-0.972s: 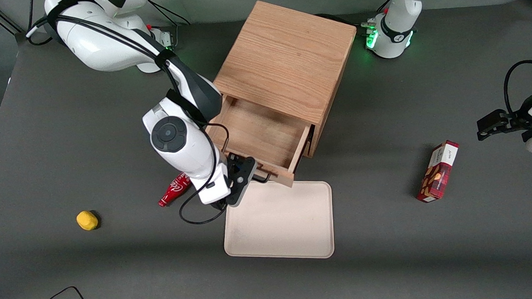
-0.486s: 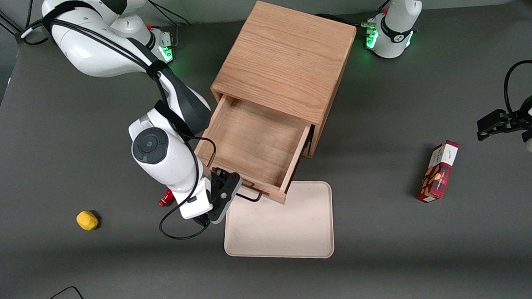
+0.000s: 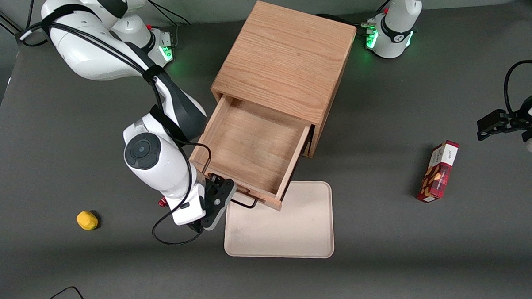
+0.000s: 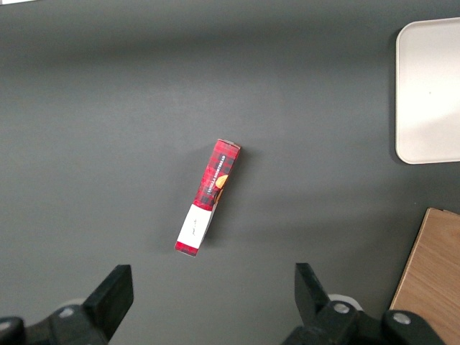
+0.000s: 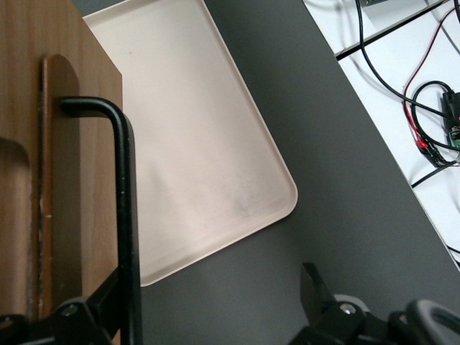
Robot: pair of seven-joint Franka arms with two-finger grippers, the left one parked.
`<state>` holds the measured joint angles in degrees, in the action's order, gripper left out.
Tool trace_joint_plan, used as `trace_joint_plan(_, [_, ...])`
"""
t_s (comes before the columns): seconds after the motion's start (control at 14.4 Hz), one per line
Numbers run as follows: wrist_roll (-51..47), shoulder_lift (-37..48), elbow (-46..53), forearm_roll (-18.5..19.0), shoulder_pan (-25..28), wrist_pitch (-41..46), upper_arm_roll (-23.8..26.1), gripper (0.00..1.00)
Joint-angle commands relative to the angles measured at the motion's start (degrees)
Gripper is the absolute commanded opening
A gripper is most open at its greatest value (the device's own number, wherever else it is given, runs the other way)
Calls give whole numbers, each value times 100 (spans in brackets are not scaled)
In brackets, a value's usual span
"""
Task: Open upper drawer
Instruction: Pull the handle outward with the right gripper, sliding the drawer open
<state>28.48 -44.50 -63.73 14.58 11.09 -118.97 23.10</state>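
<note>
The upper drawer point(image 3: 253, 152) of the oak cabinet point(image 3: 285, 56) stands pulled far out, its inside bare. Its front edge overhangs the tray. The thin black wire handle point(image 3: 245, 203) juts from the drawer front point(image 5: 43, 180). My right gripper point(image 3: 223, 197) hovers at the handle's end nearest the working arm. In the right wrist view the gripper point(image 5: 212, 291) is open. The handle bar point(image 5: 126, 215) runs just inside one finger point(image 5: 100, 302), and the other finger point(image 5: 313, 287) stands well apart from it over the dark table.
A beige tray point(image 3: 279, 224) lies in front of the drawer, nearer the front camera. A red bottle point(image 3: 163, 201) peeks from under my arm, with a yellow lump point(image 3: 87, 220) toward the working arm's end. A red carton point(image 3: 439, 171) lies toward the parked arm's end.
The drawer has slid farther out of the cabinet. My gripper has moved with its handle, toward the front camera and the working arm's end, covering more of the red bottle.
</note>
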Motion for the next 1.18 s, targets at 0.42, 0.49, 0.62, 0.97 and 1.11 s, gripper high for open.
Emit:
trace_joint_plan(0.42, [-878, 169, 81, -701, -99, -4, 19, 100])
trace_joint_plan(0.49, [-1019, 187, 71, -876, -107, 110, 19, 100])
trace_joint_plan(0.62, [-1142, 231, 71, -1149, -107, 260, 19, 100])
trace_joint_plan(0.97, [-1845, 494, 54, -1466, -177, 805, 28, 100])
trace_joint_plan(1.11, [-2353, 801, 36, -1555, -274, 1006, 10, 100])
